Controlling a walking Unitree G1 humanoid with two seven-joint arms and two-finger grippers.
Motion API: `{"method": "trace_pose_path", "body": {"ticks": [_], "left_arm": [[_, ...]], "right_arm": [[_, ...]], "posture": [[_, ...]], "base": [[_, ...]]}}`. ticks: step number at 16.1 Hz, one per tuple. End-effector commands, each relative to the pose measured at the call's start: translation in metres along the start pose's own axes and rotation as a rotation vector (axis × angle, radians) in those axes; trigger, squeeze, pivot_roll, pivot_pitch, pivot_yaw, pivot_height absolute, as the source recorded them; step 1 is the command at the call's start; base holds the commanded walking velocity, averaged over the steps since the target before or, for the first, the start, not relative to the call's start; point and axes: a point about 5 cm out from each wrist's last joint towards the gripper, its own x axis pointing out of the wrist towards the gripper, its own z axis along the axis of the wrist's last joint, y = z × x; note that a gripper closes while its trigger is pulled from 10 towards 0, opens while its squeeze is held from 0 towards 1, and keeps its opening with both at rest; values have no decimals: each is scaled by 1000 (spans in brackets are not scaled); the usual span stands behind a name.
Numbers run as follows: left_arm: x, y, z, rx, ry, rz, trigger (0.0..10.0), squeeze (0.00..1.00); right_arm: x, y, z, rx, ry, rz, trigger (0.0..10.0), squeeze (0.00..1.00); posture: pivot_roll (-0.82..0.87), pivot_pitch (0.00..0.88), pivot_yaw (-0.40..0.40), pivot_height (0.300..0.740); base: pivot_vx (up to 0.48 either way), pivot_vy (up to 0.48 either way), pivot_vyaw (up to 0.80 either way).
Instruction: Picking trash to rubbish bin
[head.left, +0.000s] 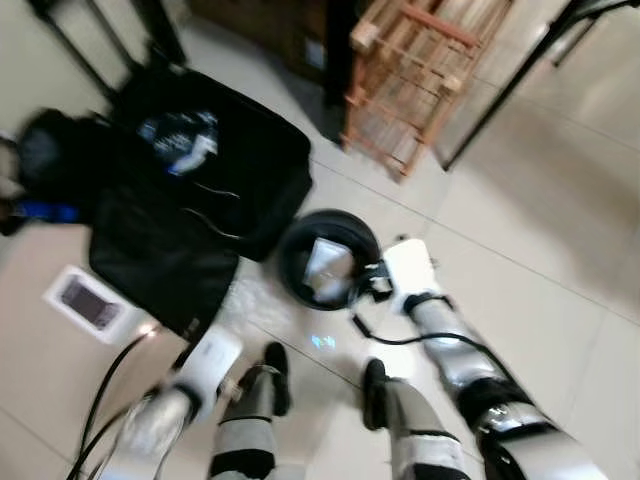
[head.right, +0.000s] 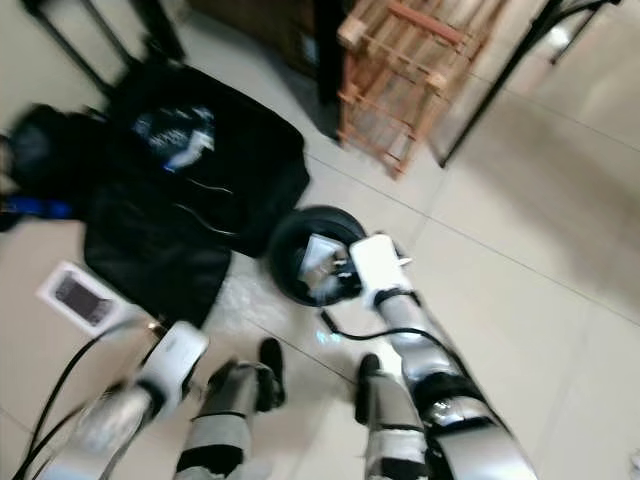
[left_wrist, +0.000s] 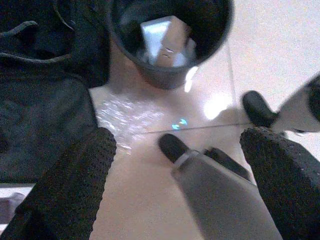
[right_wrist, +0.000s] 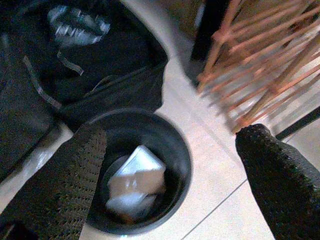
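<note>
Black plastic rubbish bin (head.left: 328, 260) sits on the pale tile floor (head.left: 540, 230), just right of a big black bag (head.left: 190, 190), with a wooden rack (head.left: 420, 70) farther off. Inside it lies a crumpled whitish carton (right_wrist: 136, 180), the trash, so it's already in the bin. The right gripper (right_wrist: 170, 150) hangs right over the bin's rim, its 2 fingers (right_wrist: 75, 180) spread wide with nothing between them, so to me the drop is done. The left gripper (left_wrist: 175, 165) is low on the near left, close to the robot's own feet, also spread and holding nothing.

A small white box (head.left: 90, 303) with a dark face lies on the floor near left of the bag; can't tell if that counts as trash. I'd guess the next move is pulling the right arm clear of the bin and looking round for another piece. The head views are blurry, so it'd want to settle first.
</note>
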Motion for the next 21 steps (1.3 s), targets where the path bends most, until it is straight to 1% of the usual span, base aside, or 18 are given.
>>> {"method": "trace_pose_path", "body": {"ticks": [1, 2, 3, 4, 5, 6, 7, 9, 10, 11, 12, 13, 14, 15, 16, 17, 18, 21], "left_arm": [[2, -5, -13, 5, 41, -6, 10000, 0], [13, 2, -4, 17, 10, 34, 10000, 0], [19, 6, 0, 15, -4, 62, 10000, 0], [27, 11, 5, -14, -21, 96, 10000, 0], [32, 15, 11, -32, -45, 122, 10000, 0], [36, 18, 19, -54, -82, 139, 10000, 0], [40, 16, 28, -72, -121, 140, 10000, 0], [49, 8, 49, -101, -201, 137, 10000, 0], [54, 2, 58, -134, -233, 134, 10000, 0], [57, -1, 62, -146, -252, 137, 10000, 0], [60, -3, 68, -164, -270, 141, 10000, 0], [64, -4, 73, -176, -282, 144, 10000, 0], [67, -5, 77, -194, -291, 154, 10000, 0], [68, -5, 79, -202, -297, 157, 10000, 0], [69, -5, 81, -208, -304, 160, 10000, 0], [70, -5, 85, -217, -315, 161, 10000, 0], [71, -5, 85, -218, -317, 161, 10000, 0], [73, -6, 92, -216, -340, 160, 10000, 0]], "right_arm": [[-10, -3, -10, 15, 11, -24, 10000, 231], [-17, -14, -7, 19, -24, -59, 10000, 122], [-21, -19, -6, 45, -37, -95, 10000, 24], [-26, -22, -3, 74, -48, -148, 10000, 0], [-30, -23, -2, 92, -48, -199, 10000, 0], [-36, -24, -1, 106, -24, -257, 10000, 0], [-43, -25, 1, 129, -24, -268, 10000, 0], [-56, -35, 9, 150, -19, -327, 10000, 0], [-63, -41, 19, 124, -31, -370, 10000, 0], [-66, -43, 25, 114, -39, -385, 10000, 0], [-68, -41, 33, 90, -62, -377, 10000, 0], [-68, -41, 39, 113, -78, -408, 10000, 0], [-68, -46, 43, 98, -75, -429, 10000, 0], [-67, -46, 47, 97, -74, -424, 10000, 0], [-68, -44, 52, 58, -79, -411, 10000, 0], [-69, -45, 48, 94, -49, -436, 10000, 0], [-69, -45, 48, 95, -44, -438, 10000, 0], [-70, -50, 46, 137, -19, -467, 10000, 0]], "posture": [[87, 303, 52, 740], [81, 269, 60, 740], [73, 247, 62, 740], [58, 205, 63, 740], [44, 178, 65, 740], [29, 159, 67, 740], [7, 128, 66, 740], [-23, 91, 59, 740], [-42, 79, 56, 740], [-55, 69, 51, 740], [-65, 61, 44, 740], [-69, 52, 35, 740], [-74, 46, 26, 740], [-76, 41, 24, 740], [-73, 36, 23, 740], [-80, 35, 22, 740], [-80, 35, 22, 740], [-79, 44, -4, 740]], "base": [[0, 0, 0], [0, 0, 0], [0, 0, 0], [0, 0, 0], [0, 0, 0], [0, 0, 0], [0, 0, 0], [0, 0, 0], [0, 0, 0], [0, 0, 0], [0, 0, 0], [0, 0, 0], [0, 0, 0], [0, 0, 0], [0, 0, 0], [0, 0, 0], [0, 0, 0], [0, 0, 0]]}}
